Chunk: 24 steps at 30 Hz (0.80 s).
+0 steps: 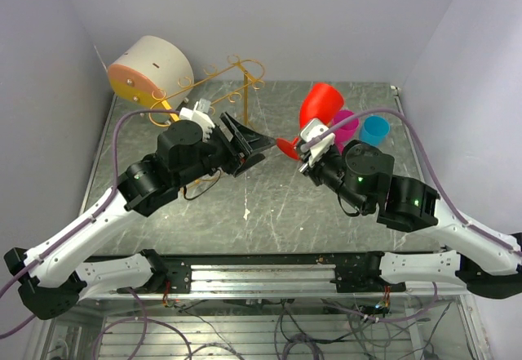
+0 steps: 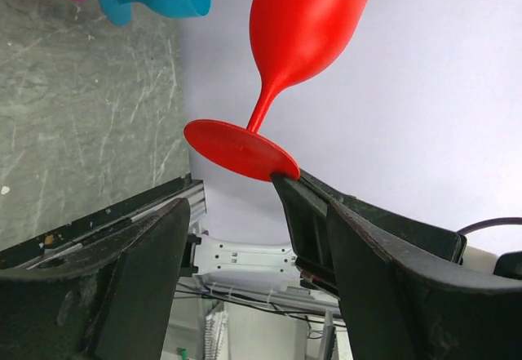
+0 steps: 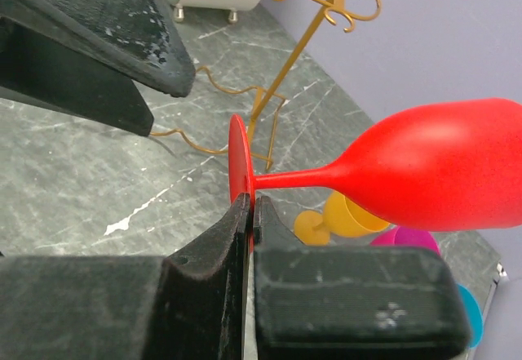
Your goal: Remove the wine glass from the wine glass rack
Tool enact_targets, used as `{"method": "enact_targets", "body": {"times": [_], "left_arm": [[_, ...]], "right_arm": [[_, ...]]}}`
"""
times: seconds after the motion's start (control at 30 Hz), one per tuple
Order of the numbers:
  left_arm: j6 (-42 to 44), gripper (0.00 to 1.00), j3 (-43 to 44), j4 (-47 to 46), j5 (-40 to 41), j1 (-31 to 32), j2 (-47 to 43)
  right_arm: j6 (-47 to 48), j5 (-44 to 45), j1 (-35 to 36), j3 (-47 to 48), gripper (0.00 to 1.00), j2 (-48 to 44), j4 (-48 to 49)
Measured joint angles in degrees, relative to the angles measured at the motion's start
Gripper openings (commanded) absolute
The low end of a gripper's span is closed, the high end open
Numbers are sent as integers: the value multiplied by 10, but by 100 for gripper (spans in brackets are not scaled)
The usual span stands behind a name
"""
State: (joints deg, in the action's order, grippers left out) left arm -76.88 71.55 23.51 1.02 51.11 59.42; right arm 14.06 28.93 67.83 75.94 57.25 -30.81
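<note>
gold wire wine glass rack (image 1: pixel 243 81) stands upright back around 11 o'clock; red wine glass (image 1: pixel 321 104) is off it, at its 4 o'clock, tilted, bowl pointing 1 o'clock

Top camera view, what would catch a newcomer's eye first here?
The red wine glass stands out first, held tilted over the middle of the table with the right gripper pinching the edge of its foot. Next comes the gold wire rack at the back, and the left gripper, open beside the glass's foot.
</note>
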Motion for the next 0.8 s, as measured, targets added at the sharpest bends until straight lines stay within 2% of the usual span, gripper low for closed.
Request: {"method": "enact_targets", "body": {"times": [0.3, 0.53, 0.57, 0.6, 0.63, 0.73, 0.8], "left_arm": [[-46, 77, -25, -33, 3, -9, -4], [-70, 73, -47, -41, -1, -13, -7], [-72, 70, -50, -40, -2, -13, -9], [-75, 62, -54, -40, -3, -13, -11], [-76, 52, -58, -40, -4, -13, -13], [-81, 14, -70, -44, -4, -15, -18], [-86, 7, -84, -57, -7, -16, -23]], "right_arm": [[5, 9, 56, 0, 0, 16, 15], [52, 130, 168, -25, 0, 38, 55], [62, 148, 182, -33, 0, 38, 65], [73, 164, 194, -40, 0, 39, 74], [83, 178, 202, -47, 0, 40, 83], [108, 207, 213, -58, 0, 44, 109], [117, 218, 216, -59, 0, 46, 117]]}}
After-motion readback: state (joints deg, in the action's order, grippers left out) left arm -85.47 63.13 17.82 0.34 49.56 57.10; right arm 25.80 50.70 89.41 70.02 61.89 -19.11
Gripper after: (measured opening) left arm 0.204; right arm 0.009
